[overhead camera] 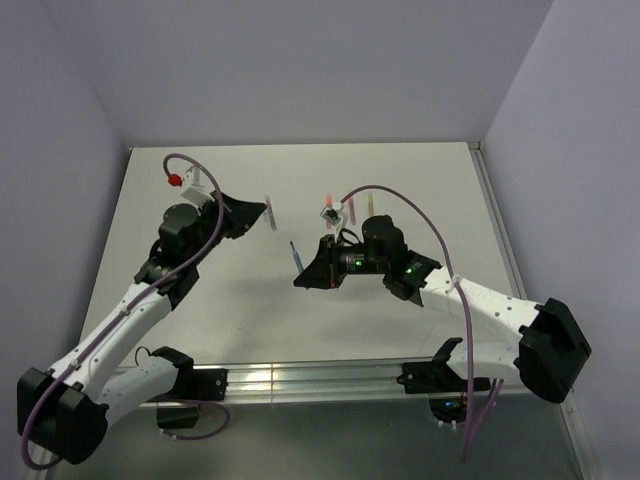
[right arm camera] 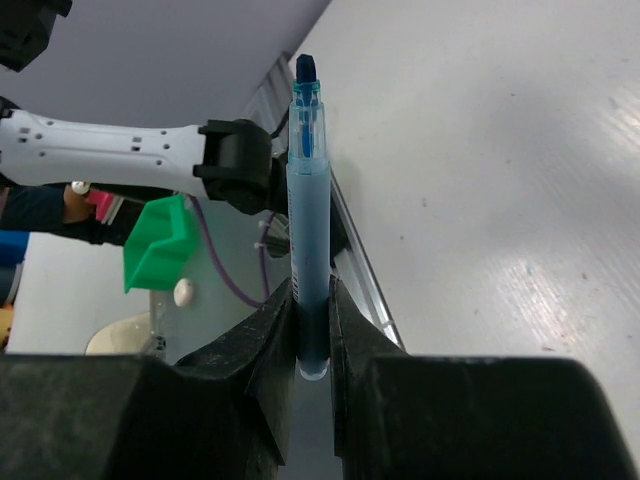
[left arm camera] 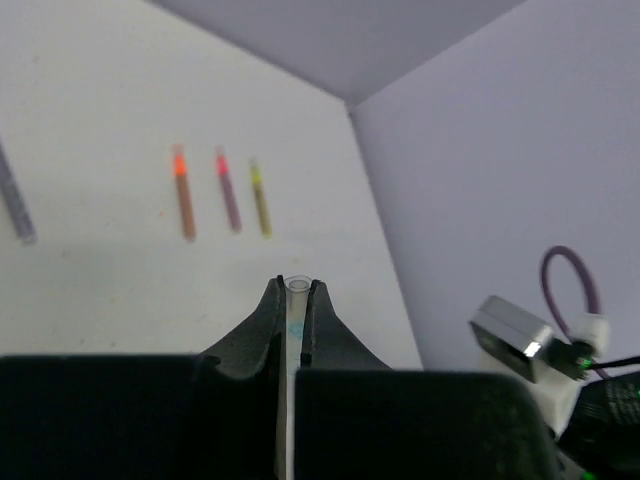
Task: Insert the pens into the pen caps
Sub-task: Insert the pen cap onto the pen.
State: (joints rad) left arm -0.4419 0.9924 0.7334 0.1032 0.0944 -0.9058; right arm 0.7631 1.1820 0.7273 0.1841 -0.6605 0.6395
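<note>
**Table** (overhead camera: 250, 320): white and level. It carries three loose pens (left arm camera: 228, 190) side by side in its far half, right of the middle, well apart from both grippers.

**Arms:** the left arm (overhead camera: 120, 320) and right arm (overhead camera: 490, 305) both reach inward over the middle of the table, with their tools facing each other and a gap between.

**Right gripper** (right arm camera: 310, 298): clenched on the blue pen (right arm camera: 305, 180). It grasps the pen near its rear end, so most of the barrel and the bare tip stand clear of the fingers. The pen is off the table, above its middle.

**Left gripper** (left arm camera: 296, 290): clenched on a pale, open-ended tube, judged to be the pen cap (left arm camera: 293, 330). The cap sits deep between the fingers, with its mouth level with the fingertips.

**Risks, as judged:**
1. The long free length of the pen gives leverage, so a slightly off-axis push could swing it in the grip or slide it backward.
2. The cap mouth is barely clear of the fingertips. A tip arriving off centre would strike a finger or the cap rim and not enter.
3. Both items are thin and round, held on two faces only, so either may roll or drop.
4. Closing the gap brings the two tools near contact.
</note>
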